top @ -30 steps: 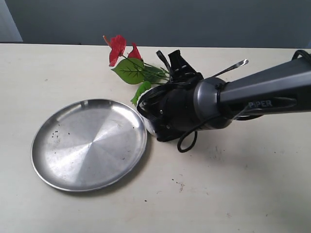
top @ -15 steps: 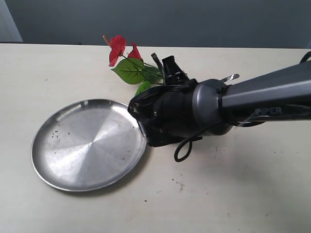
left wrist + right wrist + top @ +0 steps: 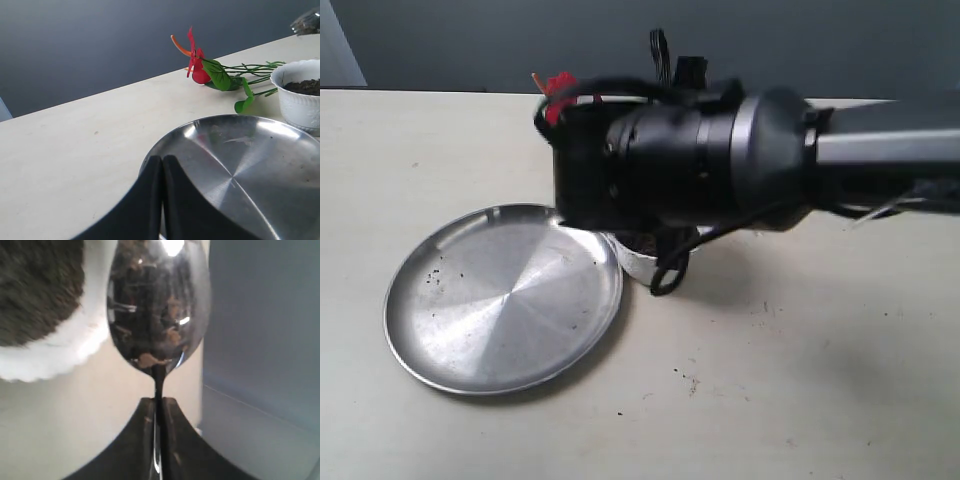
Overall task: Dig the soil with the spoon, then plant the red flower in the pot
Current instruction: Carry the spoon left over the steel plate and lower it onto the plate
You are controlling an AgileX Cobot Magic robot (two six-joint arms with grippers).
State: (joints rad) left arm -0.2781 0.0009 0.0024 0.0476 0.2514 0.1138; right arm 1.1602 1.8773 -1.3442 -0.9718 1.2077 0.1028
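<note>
The right pincer (image 3: 158, 407) clamps the spoon (image 3: 157, 305) by its neck, bowl just ahead of its tips, beside the pot (image 3: 65, 346); the left pincer (image 3: 162, 164) is closed, empty.

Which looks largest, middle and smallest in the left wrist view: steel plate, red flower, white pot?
1. Steel plate, nearest the camera.
2. Red flower, stems included.
3. White pot, cropped by the frame, so flower versus pot is unsure.

We list: spoon (image 3: 157, 305), mirror-polished metal, flecked with brown crumbs; pot (image 3: 299, 107), white, glossy, finely embossed wall; soil (image 3: 307, 86), dark, matt, crumbly; plate (image 3: 500, 300), brushed steel, radial sheen, few dark specks; surface (image 3: 820, 400), pale, smooth, matt; red flower (image 3: 201, 76), plastic-looking, we note a waxy sheen.
</note>
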